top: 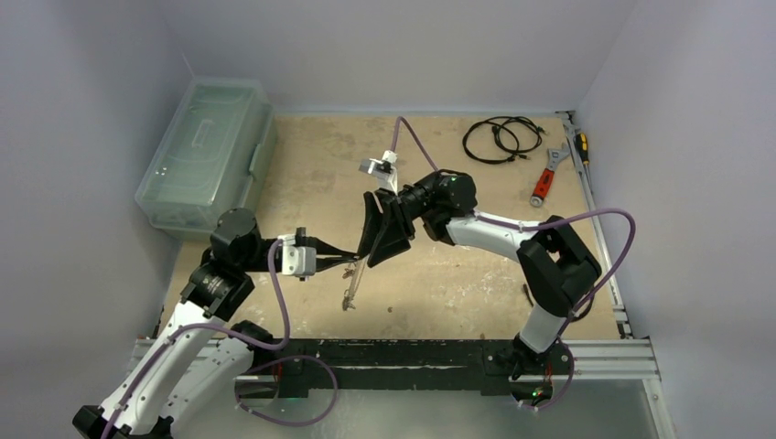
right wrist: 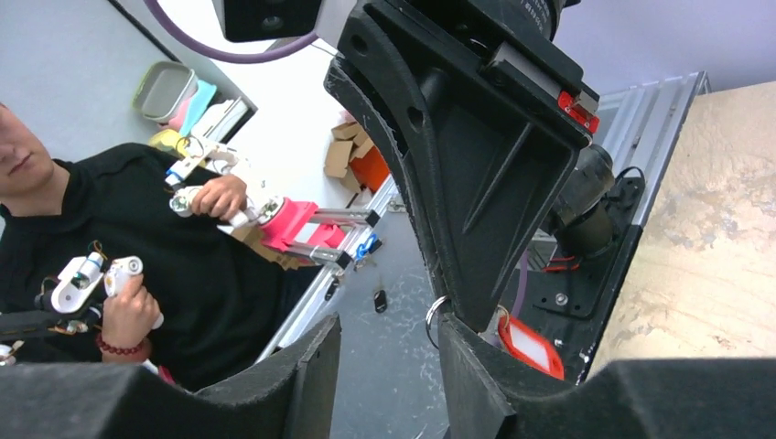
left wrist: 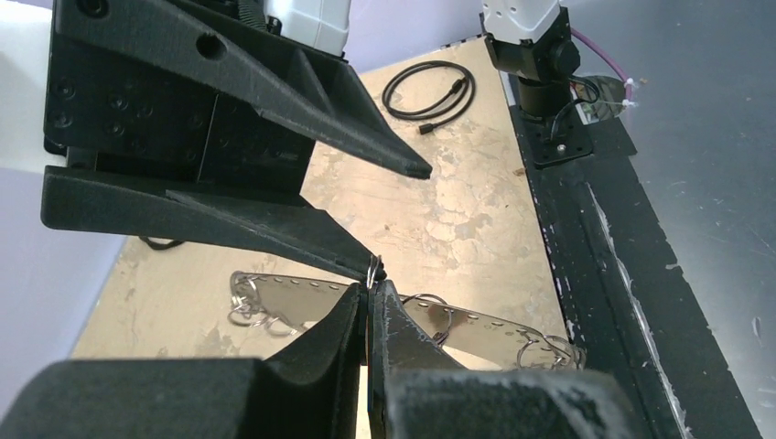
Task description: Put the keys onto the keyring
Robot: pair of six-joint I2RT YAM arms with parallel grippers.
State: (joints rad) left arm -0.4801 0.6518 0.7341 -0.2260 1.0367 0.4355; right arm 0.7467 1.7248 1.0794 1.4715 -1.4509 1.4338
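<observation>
My left gripper [left wrist: 372,285] is shut on a small split ring [left wrist: 373,270] that sticks out of its fingertips. The keyring [left wrist: 293,294], a flat silvery straight strip with several small rings on its rim, hangs just behind the left fingers; in the top view it dangles below the left gripper [top: 352,262] as a thin strip [top: 350,288]. My right gripper [right wrist: 389,325] is open, and one of its fingers [left wrist: 302,238] touches the split ring. No green key shows.
A clear plastic box [top: 206,155] stands at the back left. A black cable coil [top: 494,139], a red-handled wrench [top: 547,178] and a screwdriver [top: 581,146] lie at the back right. A small black tag-like thing [right wrist: 379,300] lies on the grey surface beyond the table's near edge.
</observation>
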